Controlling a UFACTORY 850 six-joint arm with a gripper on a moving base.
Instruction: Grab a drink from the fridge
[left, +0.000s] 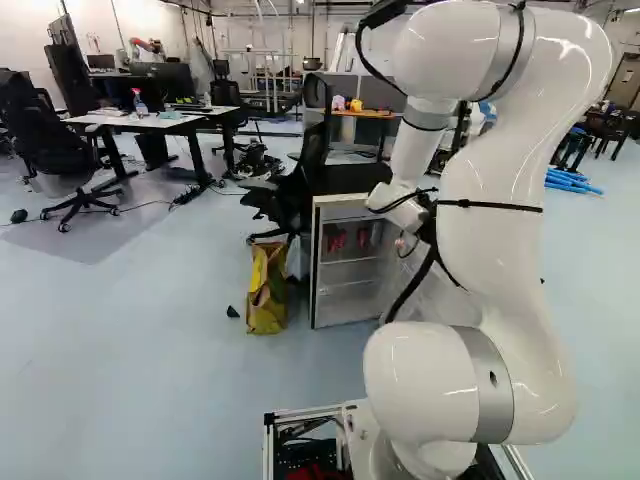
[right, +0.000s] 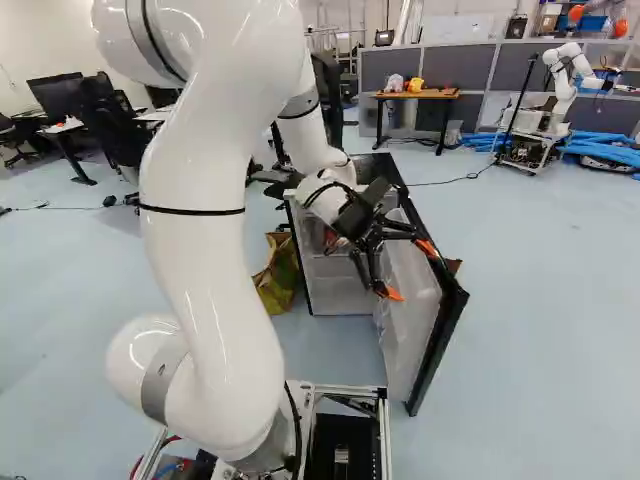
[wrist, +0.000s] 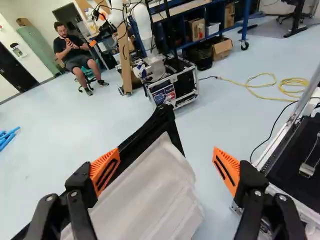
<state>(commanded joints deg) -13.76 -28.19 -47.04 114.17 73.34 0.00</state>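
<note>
My gripper (right: 408, 270) reaches over the swung-out fridge door (right: 412, 305) in the right base view, one orange pad by its top edge, the other on its inner side. From the wrist, the gripper (wrist: 166, 158) is wide open. The door's black edge (wrist: 145, 134) and white inner lining (wrist: 150, 192) lie ahead and between the fingers, nearer one of them; contact cannot be told. The low fridge (left: 345, 296) stands with its front open, and red drink cans (left: 337, 240) show on its upper shelf. My arm hides part of the fridge.
A yellow bag (left: 267, 290) stands on the floor against the fridge's side. A black office chair (left: 300, 185) is close behind it. Another robot (right: 565, 85) stands far back. The base's frame (wrist: 287, 135) lies beyond one finger in the wrist view.
</note>
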